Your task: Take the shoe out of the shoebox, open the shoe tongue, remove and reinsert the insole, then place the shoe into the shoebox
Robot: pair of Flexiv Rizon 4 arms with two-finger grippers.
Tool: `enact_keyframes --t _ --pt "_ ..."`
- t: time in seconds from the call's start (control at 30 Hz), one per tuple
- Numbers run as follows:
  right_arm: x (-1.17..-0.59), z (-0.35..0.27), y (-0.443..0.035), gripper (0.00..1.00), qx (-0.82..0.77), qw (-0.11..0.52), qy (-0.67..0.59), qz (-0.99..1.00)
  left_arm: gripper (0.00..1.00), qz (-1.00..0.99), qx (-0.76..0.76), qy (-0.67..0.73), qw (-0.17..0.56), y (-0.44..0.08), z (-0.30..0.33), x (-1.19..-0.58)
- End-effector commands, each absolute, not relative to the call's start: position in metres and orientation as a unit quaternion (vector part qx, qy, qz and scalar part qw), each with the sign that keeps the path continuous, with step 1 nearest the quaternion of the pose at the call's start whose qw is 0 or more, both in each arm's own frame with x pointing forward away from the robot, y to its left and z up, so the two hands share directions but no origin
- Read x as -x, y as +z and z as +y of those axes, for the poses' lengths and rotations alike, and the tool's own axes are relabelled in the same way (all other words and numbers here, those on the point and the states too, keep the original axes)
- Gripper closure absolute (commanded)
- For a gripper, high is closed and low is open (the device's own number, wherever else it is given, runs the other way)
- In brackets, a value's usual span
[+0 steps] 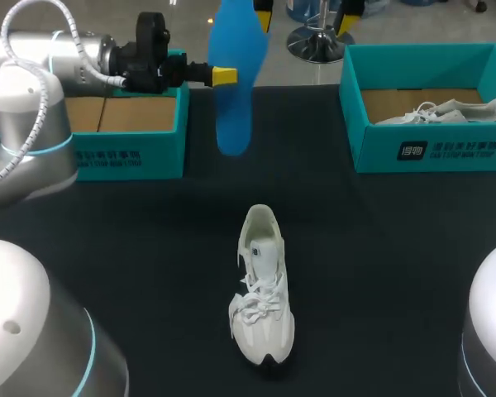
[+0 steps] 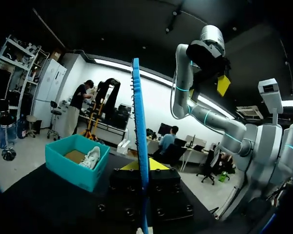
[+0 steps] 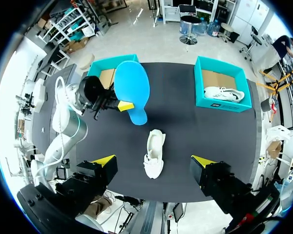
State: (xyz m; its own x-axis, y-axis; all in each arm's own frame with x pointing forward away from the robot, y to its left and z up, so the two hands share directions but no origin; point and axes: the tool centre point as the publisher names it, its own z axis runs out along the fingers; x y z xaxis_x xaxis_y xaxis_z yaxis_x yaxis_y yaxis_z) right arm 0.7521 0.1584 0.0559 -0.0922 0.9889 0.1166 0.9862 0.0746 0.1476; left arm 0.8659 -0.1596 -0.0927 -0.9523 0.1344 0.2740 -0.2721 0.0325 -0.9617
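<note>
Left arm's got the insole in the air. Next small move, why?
Probably lower the left gripper toward the opening of the white shoe: it grips the blue insole high above the table, and the shoe lies mid-table, opening up.

A robotics laboratory is being shown, laid out for handling trials. A wide black-topped table [image 1: 380, 248] is being flanked by two silver-grey jointed robot arms ringed in cyan light, the left arm [image 1: 33, 107] and the right arm [image 2: 181, 83]. An open teal cardboard shoebox [image 1: 136, 153] is being kept at the far left corner and a second teal shoebox [image 1: 430, 149] at the far right. A white lace-up trainer [image 1: 263, 289] is lying mid-table. A flat blue insole [image 1: 234, 74] is being gripped above the table by the left arm's yellow-tipped gripper [image 1: 230, 76].
</note>
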Motion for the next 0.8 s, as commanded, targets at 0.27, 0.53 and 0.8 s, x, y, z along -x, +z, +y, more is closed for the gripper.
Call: enact_keyframes --t 0.27,0.53,0.8 --pt "-0.753 0.1586 0.0564 0.0 -0.674 0.007 0.093 0.733 1.0 -0.737 -0.037 0.671 0.068 -0.083 -0.1554 -0.8607" --pt "-0.753 0.1586 0.0564 0.0 -0.674 0.007 0.093 0.733 1.0 -0.737 -0.037 0.671 0.068 -0.083 -0.1554 -0.8607" --pt "-0.753 0.1586 0.0564 0.0 -0.674 0.007 0.093 0.733 1.0 -0.737 -0.037 0.671 0.068 -0.083 -0.1554 -0.8607"
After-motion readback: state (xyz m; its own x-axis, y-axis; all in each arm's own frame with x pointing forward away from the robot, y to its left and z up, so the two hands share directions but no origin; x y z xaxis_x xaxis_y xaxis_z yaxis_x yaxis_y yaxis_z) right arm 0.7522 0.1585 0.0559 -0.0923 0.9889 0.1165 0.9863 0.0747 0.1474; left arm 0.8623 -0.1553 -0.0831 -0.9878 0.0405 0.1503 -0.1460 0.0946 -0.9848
